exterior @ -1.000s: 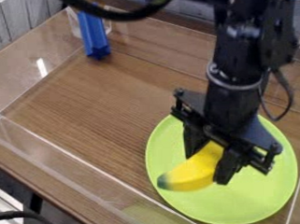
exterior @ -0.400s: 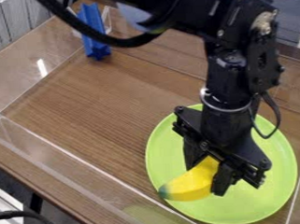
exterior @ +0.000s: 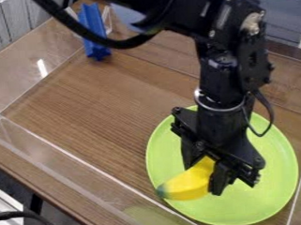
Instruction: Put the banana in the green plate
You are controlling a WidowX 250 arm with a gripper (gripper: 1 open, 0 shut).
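Note:
The banana (exterior: 187, 184), yellow with a dark tip at its lower left end, is pinched between the black fingers of my gripper (exterior: 213, 174), which is shut on its upper end. It hangs low over the near left part of the lime-green plate (exterior: 272, 195); whether its tip touches the plate I cannot tell. The black arm rises from the gripper toward the top of the view and hides the plate's middle.
A blue upright object (exterior: 95, 38) stands at the back left of the wooden table (exterior: 102, 98). A clear wall (exterior: 68, 170) runs along the table's near left edge, close to the plate.
The gripper has sunk a little with the banana, bringing it closer to the plate's surface. It stays shut on the banana.

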